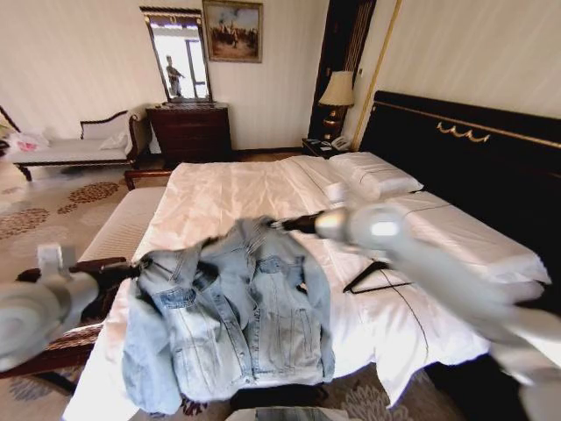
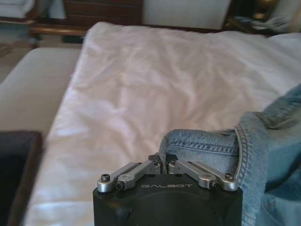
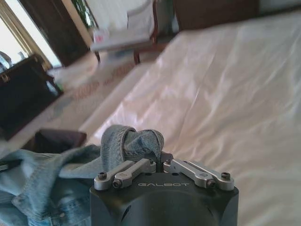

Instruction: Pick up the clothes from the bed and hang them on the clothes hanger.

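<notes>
Faded light blue denim jacket (image 1: 237,316) is held lifted, frame centre, over white-sheeted bed (image 1: 228,189); left gripper (image 2: 167,165) and right gripper (image 3: 162,162) are clamped on denim; slim black triangular hanger (image 1: 372,276), right of centre, is unused; hanging remains.

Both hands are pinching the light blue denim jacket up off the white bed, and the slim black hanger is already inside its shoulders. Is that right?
Not quite: the slim black triangular hanger lies on the white-sheeted bed beside the light blue denim jacket, not inside it, as the head view shows. The left hand and right hand do each pinch the denim.

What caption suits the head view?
Both grippers, left and right, hold a light blue denim jacket above the white-sheeted bed.
</notes>
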